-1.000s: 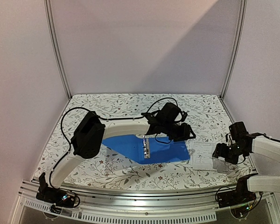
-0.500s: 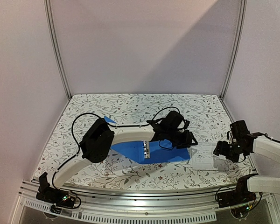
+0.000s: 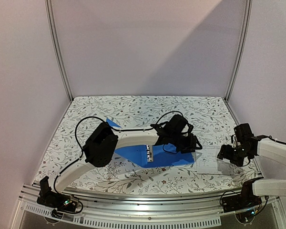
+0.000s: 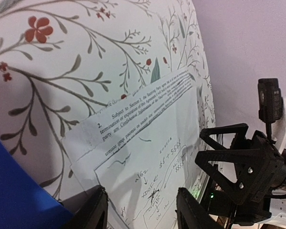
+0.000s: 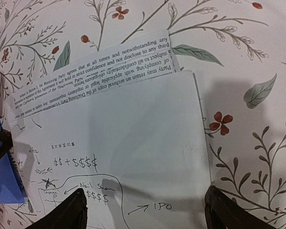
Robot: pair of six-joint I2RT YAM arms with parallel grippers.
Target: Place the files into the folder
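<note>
The flowered table (image 3: 133, 107) carries the blue folder (image 3: 133, 151), which lies open and flat near the middle with its metal ring clip (image 3: 149, 152) showing. The files (image 3: 207, 161) lie flat on the table just right of the folder. They are outside it, and whether their edges touch I cannot tell. A printed sheet pokes out from under a sheet with a hand-drawn diagram.

The left arm reaches across the folder, and the left gripper (image 3: 194, 145) sits at the folder's right edge. Its jaws are about half open, one finger (image 4: 93, 210) on each side of the files' near corner. They are low over the paper and not closed on it. The right gripper (image 3: 225, 155) hangs over the far side of the files from the folder. Its jaws are spread wide above the paper and hold nothing.
</note>
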